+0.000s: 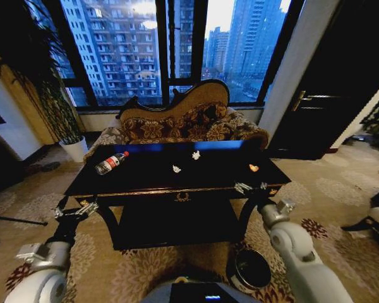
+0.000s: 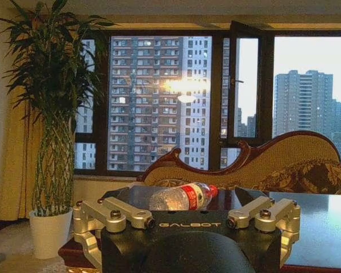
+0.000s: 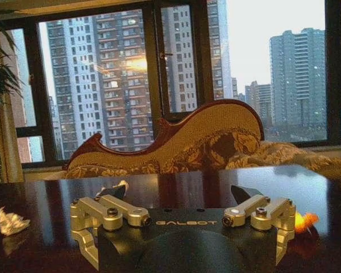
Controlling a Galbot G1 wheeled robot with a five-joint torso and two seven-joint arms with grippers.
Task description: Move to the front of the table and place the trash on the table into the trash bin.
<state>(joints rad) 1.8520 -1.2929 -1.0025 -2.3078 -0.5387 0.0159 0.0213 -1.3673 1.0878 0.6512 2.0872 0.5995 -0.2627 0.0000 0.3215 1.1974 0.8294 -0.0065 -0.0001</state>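
On the table (image 1: 145,180) nothing is cleared yet: I see the bottle (image 1: 111,163) lying on its side at the left end, cap aimed toward the far right, with scraps (image 1: 176,168) mid-top. Both my left gripper (image 1: 76,210) and right gripper (image 1: 251,187) hover at the front edge, jaws apart. The trash bin (image 1: 252,269) waits on the floor, right.

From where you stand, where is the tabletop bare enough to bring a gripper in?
The front strip of the table between the bottle and the white scrap is bare. Scraps and an orange piece crowd the middle and right, by the right gripper.
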